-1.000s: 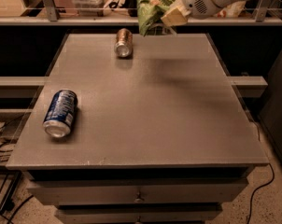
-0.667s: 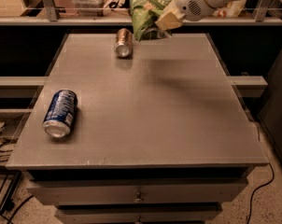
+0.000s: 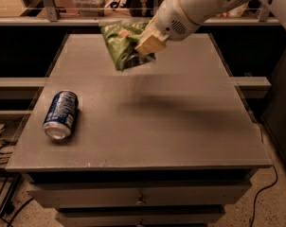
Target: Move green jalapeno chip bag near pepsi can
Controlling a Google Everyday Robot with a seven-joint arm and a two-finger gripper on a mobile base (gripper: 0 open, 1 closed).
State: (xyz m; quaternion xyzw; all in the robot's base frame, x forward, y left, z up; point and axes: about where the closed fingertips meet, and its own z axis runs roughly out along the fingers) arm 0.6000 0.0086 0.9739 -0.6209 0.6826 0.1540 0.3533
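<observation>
In the camera view, the carry step is in hand. The green jalapeno chip bag [image 3: 123, 44] hangs in the air over the far middle of the table [image 3: 190, 126], clear of its surface, with a soft shadow on the grey top below and to the right of it. The pepsi can [image 3: 61, 114] lies on its side near the left edge, toward the near side, with its silver end facing the near edge. Bag and can are well apart, the bag far and to the right of the can.

The pincer [image 3: 150, 42] comes in from the far right at the end of the white arm [image 3: 195, 6]. It is closed on the bag's right edge; one beige finger shows pressed flat against the crinkled foil, and the bag dangles from that pinch, tilted, its body hanging to the left and down.

By my judgement, the next move calls for a sweep left and toward the near side. The pincer should lower the bag onto bare table just beside the can, without knocking it, since a can on its side could roll.
</observation>
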